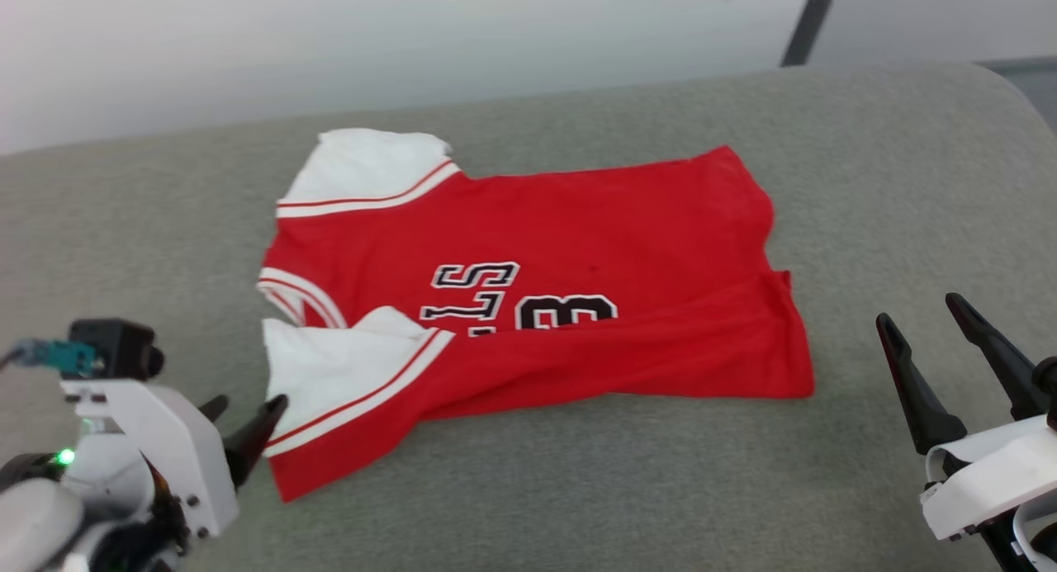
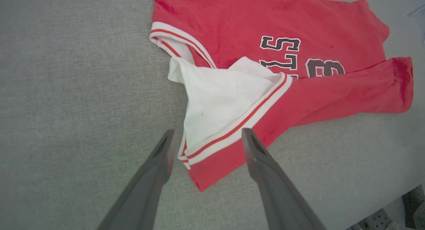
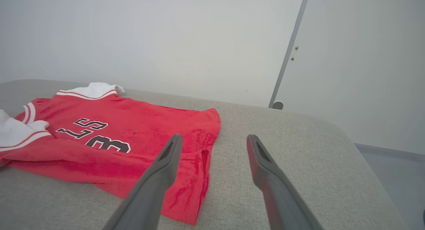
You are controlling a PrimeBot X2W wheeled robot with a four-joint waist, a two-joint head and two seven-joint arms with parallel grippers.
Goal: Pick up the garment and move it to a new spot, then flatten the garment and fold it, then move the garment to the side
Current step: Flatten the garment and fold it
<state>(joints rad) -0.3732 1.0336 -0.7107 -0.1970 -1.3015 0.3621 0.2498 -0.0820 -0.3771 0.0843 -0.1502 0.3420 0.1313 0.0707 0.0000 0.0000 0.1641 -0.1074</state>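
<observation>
The garment [image 1: 594,250], a small red jersey with white sleeves and black lettering, lies on the grey cushioned surface [image 1: 578,489]. Its near long edge is folded over onto the lettering, and the near white sleeve [image 1: 330,374] lies on top. My left gripper [image 1: 248,411] is open at the jersey's near left corner, its fingers [image 2: 159,163] straddling the striped sleeve hem [image 2: 232,130] without closing on it. My right gripper [image 1: 921,312] is open to the right of the jersey, apart from the hem [image 3: 196,177], with nothing between its fingers.
The grey surface [image 3: 298,150] rounds off at the right, with floor beyond [image 3: 398,163]. A pale wall [image 1: 413,35] runs behind it, and a dark pole [image 1: 805,27] leans at the back right. Bare cushion lies in front of and to the right of the jersey.
</observation>
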